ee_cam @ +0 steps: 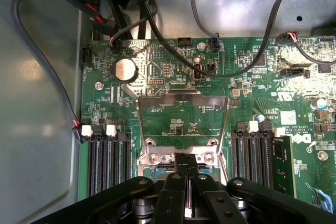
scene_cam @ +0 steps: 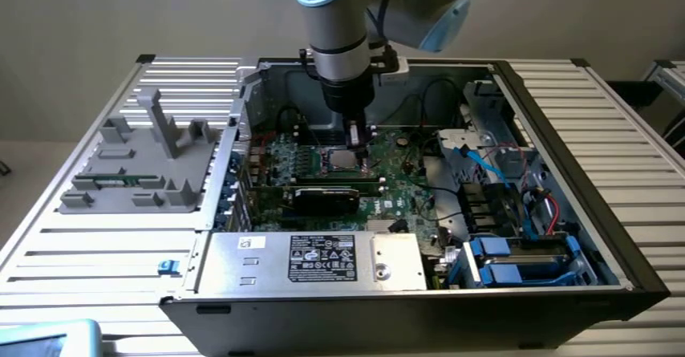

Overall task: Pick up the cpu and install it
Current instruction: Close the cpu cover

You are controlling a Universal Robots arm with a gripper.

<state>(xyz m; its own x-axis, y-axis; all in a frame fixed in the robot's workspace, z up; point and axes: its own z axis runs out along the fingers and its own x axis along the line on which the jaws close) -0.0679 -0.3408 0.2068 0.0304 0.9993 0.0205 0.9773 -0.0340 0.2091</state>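
Cpu (scene_cam: 342,160) lies silver side up at the socket on the motherboard (scene_cam: 415,182), centre of the exterior frame, so placement looks done; full seating I cannot tell. The claw is at the cpu's right edge, fingers pinched together, any hold unclear. Beyond, the retaining frame (ee_cam: 182,104) stands raised, unlatched

Place: robotics lab or assembly test cell.
Surface: a counter (scene_cam: 107,253) of ribbed aluminium slats, like a machine bed.
Robot: an industrial arm (scene_cam: 337,44) with a gripper (scene_cam: 358,143) hangs over the work.
Workpiece: an open PC case (scene_cam: 428,317), its motherboard (ee_cam: 247,72) laid bare.
Jig: a grey moulded fixture (scene_cam: 139,164) beside the case.
Backdrop: a plain pale wall (scene_cam: 128,12).
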